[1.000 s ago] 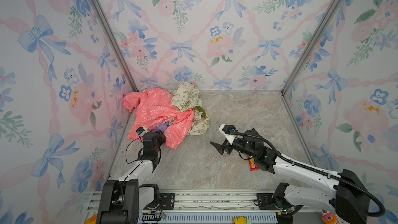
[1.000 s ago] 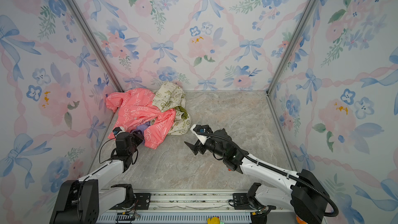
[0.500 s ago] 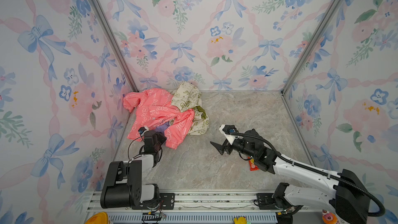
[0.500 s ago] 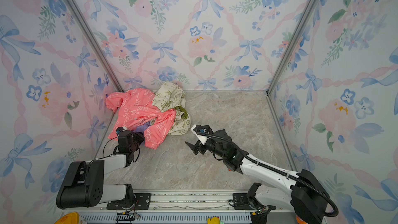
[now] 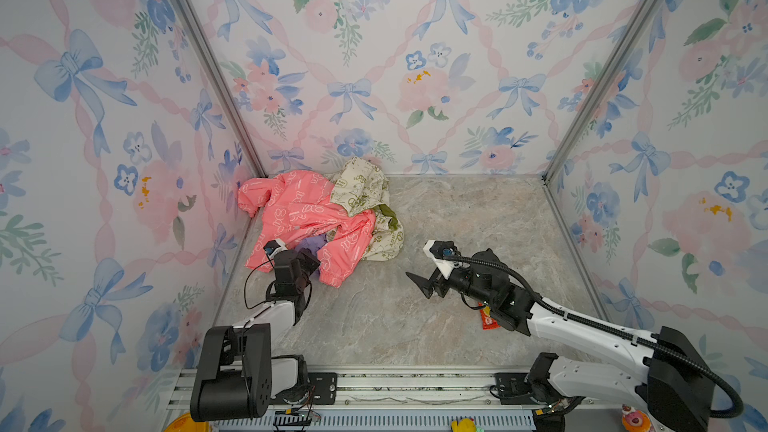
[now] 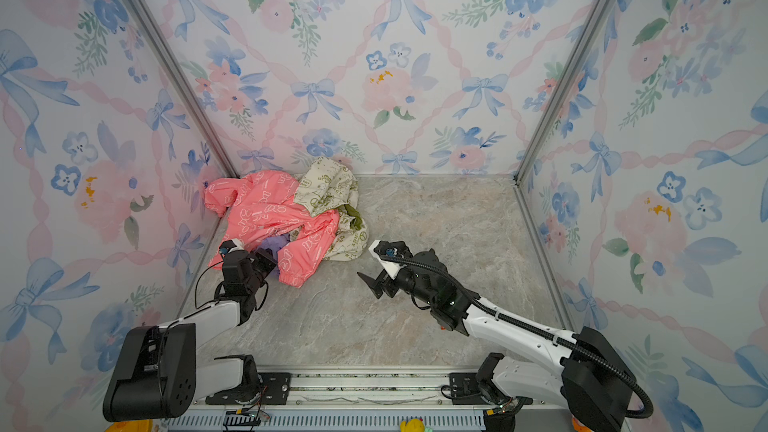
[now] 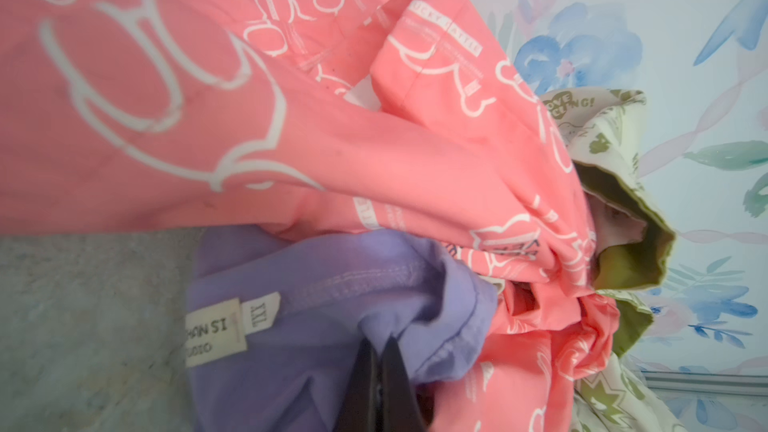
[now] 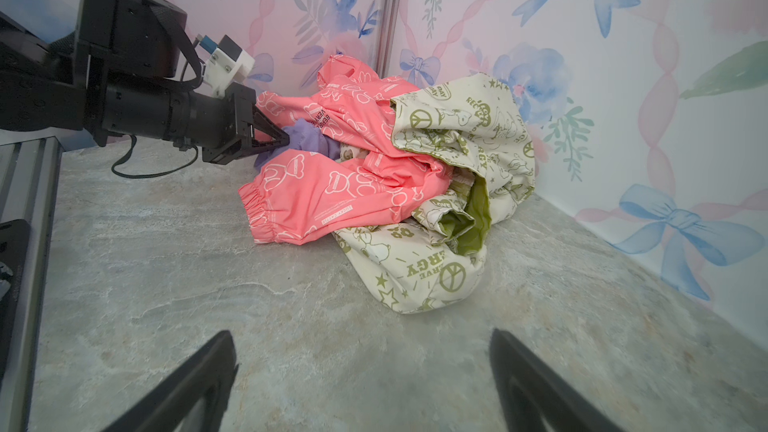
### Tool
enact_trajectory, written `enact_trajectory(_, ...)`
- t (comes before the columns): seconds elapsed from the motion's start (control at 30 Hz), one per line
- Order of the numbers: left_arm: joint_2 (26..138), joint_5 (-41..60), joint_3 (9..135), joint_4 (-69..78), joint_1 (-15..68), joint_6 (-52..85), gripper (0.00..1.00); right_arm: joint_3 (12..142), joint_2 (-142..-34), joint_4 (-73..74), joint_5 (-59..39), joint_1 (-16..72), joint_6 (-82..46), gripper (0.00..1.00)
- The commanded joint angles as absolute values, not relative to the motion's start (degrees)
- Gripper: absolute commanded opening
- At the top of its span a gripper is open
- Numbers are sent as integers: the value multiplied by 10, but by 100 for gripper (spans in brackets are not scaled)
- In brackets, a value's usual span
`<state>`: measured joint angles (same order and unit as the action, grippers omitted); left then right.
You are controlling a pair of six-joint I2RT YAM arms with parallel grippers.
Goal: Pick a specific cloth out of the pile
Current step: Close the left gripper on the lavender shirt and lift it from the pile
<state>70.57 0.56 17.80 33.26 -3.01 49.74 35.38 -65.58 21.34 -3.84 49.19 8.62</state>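
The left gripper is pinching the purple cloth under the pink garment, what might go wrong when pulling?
The coral-pink white-printed garment lies over the plain lavender cloth, so pulling may drag it along. The left gripper is shut on only a small fold, which might slip out. The open right gripper is away from the pile, pinning nothing.

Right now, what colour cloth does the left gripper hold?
Plain lavender cloth; left wrist view.

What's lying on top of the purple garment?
The coral-pink printed garment drapes over the purple garment; only a bunched fold with its neck label shows, pinched by the left gripper. How far it runs underneath is hidden.
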Motion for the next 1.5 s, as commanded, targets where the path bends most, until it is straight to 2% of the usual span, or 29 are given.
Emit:
enact_trajectory(0.0,671,16,180,348,-31,490,0,344,-649,230,-30,497,92,97)
enact_trajectory(0.47,603,17,258,325,-31,491,0,343,-642,227,-28,497,91,97)
enact_trajectory(0.87,621,35,380,290,-26,491,0,342,-635,222,-21,497,91,97)
enact_trajectory(1.47,643,-2,568,218,3,453,0,346,-648,220,-23,497,86,97)
